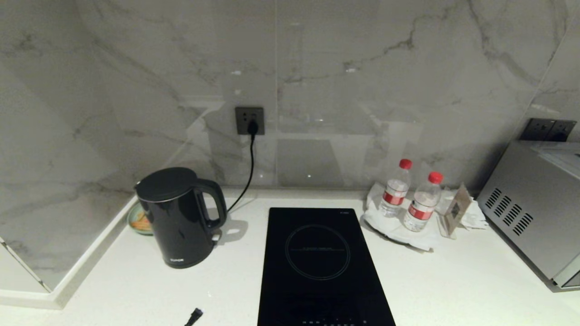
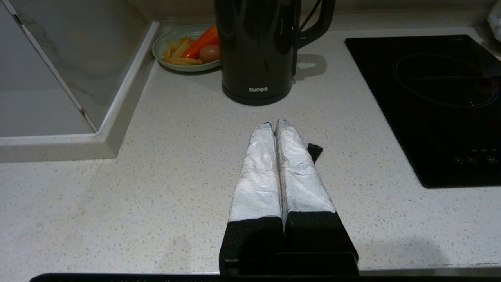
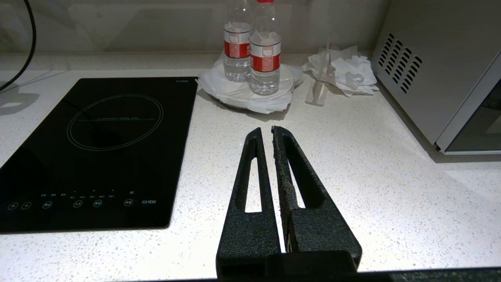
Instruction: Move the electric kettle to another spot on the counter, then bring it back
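Silver-wrapped fingers of the left gripper are pressed together, empty, hovering low over the counter. Straight beyond their tips the kettle stands upright, well apart, handle turned toward the cooktop. The right gripper hangs with its tips nearly touching, empty, with two bottles beyond them.

Risks, as I judge them: shut fingers could shove the glossy kettle rather than grasp it; a tip would hit the food plate just behind. I cannot tell whether the cord joins a base under it; its lid is cut off in the left wrist view.
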